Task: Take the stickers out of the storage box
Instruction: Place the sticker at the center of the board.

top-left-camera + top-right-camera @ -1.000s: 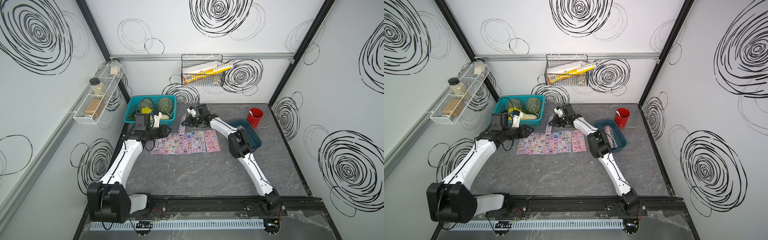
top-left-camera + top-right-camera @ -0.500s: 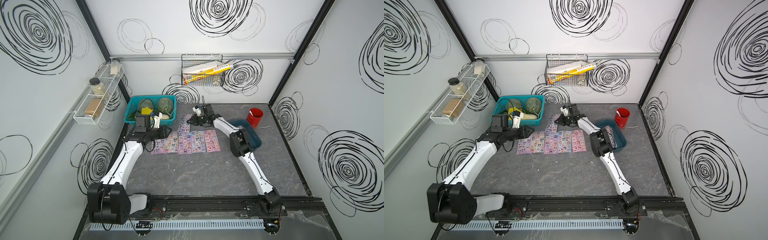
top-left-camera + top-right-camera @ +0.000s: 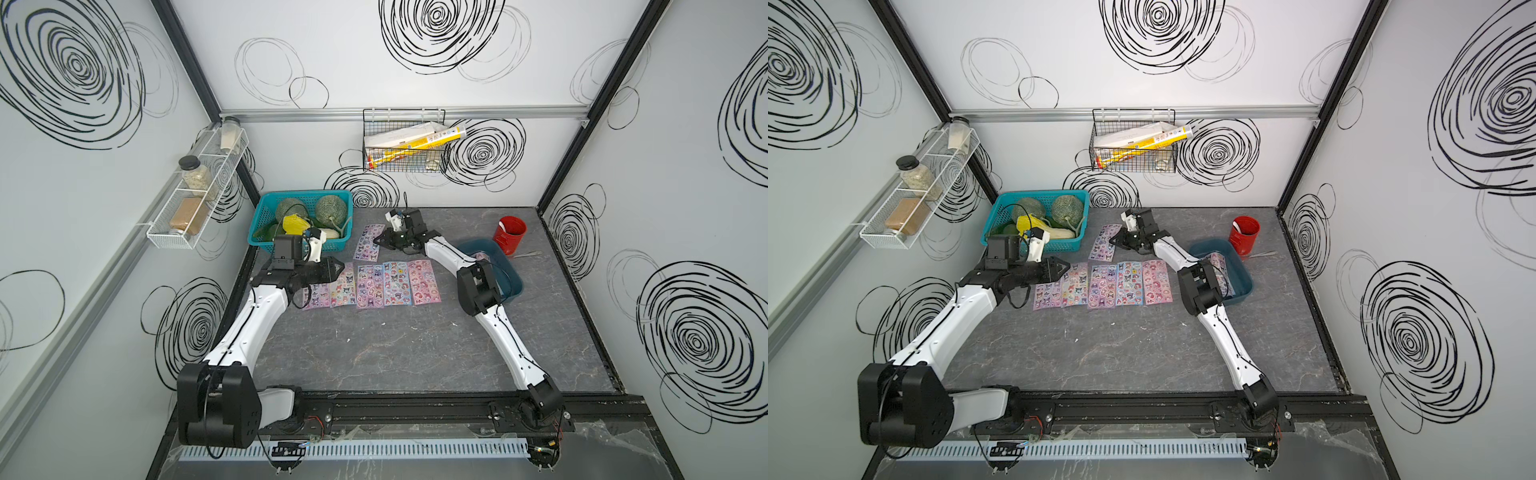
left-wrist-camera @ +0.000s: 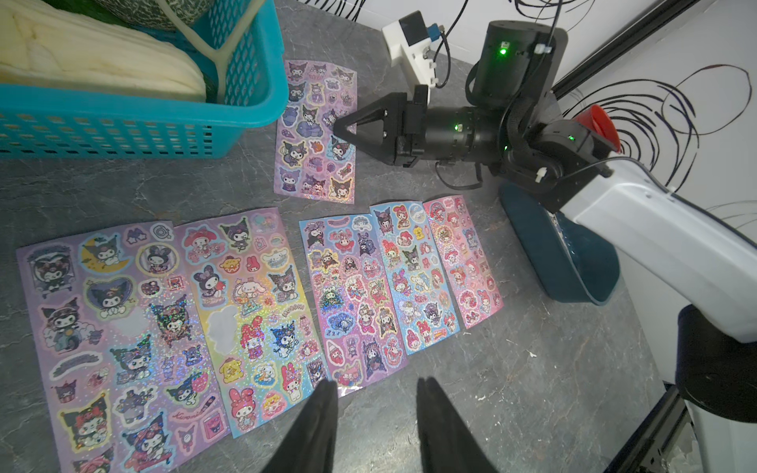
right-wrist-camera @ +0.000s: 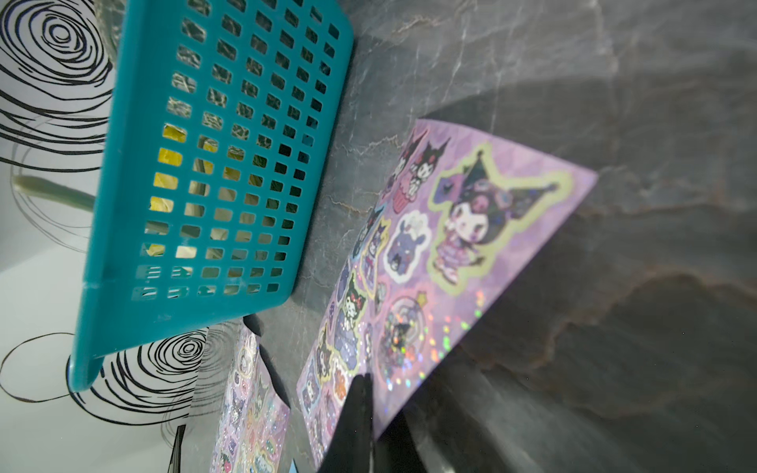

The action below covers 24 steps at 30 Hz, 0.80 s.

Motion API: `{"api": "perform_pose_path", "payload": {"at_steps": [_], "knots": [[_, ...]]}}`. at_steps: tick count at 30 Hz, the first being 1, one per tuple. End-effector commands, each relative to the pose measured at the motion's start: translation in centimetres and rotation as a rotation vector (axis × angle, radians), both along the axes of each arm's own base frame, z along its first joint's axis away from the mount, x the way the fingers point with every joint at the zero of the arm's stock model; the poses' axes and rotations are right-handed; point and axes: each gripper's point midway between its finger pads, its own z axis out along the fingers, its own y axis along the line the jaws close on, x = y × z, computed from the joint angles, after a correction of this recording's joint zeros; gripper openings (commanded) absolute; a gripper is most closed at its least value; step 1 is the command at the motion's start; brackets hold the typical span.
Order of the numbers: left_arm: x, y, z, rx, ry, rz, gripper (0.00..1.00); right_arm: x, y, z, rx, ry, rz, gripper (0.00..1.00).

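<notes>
Grey marbled surface [image 3: 415, 340] carried most of the stickers [image 3: 376, 284]: five sheets lay flat in a row, edges touching or slightly overlapping, lilac and pastel toward the left arm's side, then blue and pink toward the storage box [image 3: 514, 286]. A sixth, the lilac sheet [image 4: 311, 164], lay apart behind the row, just beside the blue lattice basket [image 3: 266, 243]. The right hand [image 4: 336, 130] reached low over that sheet's edge on the box side. In the right wrist view its fingers [image 5: 360, 409] were just easing apart with the sheet's edge between them (that edge looked a little raised off the surface, the rest lying down). The left hand [image 4: 377, 393] hung above the row toward its basket end, fingers apart, nothing between them. The storage box stood to the right of the row, near it but not touching, partly hidden under the right arm's elbow, with a red cup [image 3: 509, 239] just behind it. Inside the box a leaning sheet [image 3: 1217, 266] rested against the wall; whether others lay beneath it I could not tell.
</notes>
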Motion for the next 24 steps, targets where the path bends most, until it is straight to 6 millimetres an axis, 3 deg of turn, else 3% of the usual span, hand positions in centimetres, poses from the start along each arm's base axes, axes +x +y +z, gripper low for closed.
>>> {"api": "perform_pose_path", "payload": {"at_steps": [1, 5, 7, 13, 18, 24], "knots": [[0.2, -0.4, 0.9, 0.009, -0.061, -0.025, 0.38, 0.0, 0.5, -1.6, -0.015, -0.027, 0.008, 0.09], [0.2, -1.0, 0.8, 0.007, -0.05, -0.04, 0.38, -0.4, 0.3, -2.2, -0.038, -0.016, 0.023, 0.2], [0.1, -1.3, 0.8, 0.005, -0.045, -0.046, 0.38, -0.4, 0.2, -1.9, -0.047, -0.021, 0.025, 0.28], [0.0, -2.1, 0.9, 0.005, -0.045, -0.059, 0.38, 0.3, -1.2, -0.7, -0.062, -0.013, -0.006, 0.38], [-0.3, -2.8, 0.8, -0.001, -0.043, -0.066, 0.38, 0.2, -2.1, 1.9, -0.107, -0.037, -0.015, 0.48], [-0.4, -3.8, -0.3, -0.033, -0.014, -0.082, 0.38, 0.2, -3.9, 4.4, -0.182, -0.073, -0.043, 0.5]]}}
